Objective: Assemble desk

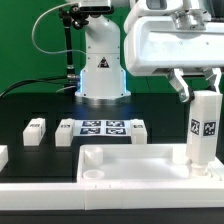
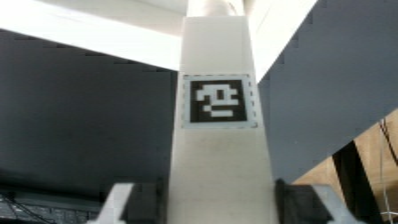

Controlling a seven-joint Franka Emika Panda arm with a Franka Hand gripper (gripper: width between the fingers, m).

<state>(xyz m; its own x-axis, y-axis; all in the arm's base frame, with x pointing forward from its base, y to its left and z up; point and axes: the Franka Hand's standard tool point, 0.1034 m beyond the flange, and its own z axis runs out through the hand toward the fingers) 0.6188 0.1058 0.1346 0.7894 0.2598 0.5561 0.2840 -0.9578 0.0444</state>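
Observation:
In the exterior view the white tabletop panel [image 1: 120, 160], with its raised rim, lies flat at the front of the black table. A white square leg [image 1: 203, 130] with a black-and-white tag stands upright on the panel's corner at the exterior view's right. My gripper [image 1: 200, 88] is shut on the top of this leg from above. The wrist view looks down the same leg [image 2: 217, 110] and its tag, and both dark fingers [image 2: 139, 205] press against its sides. The leg's foot is visible at the corner socket.
The marker board [image 1: 103, 127] lies behind the panel. Loose white legs [image 1: 36, 131] [image 1: 65, 131] rest at the board's left, one [image 1: 137, 129] at its right, and another white part [image 1: 3, 156] shows at the far left edge. The robot base [image 1: 100, 65] stands at the back.

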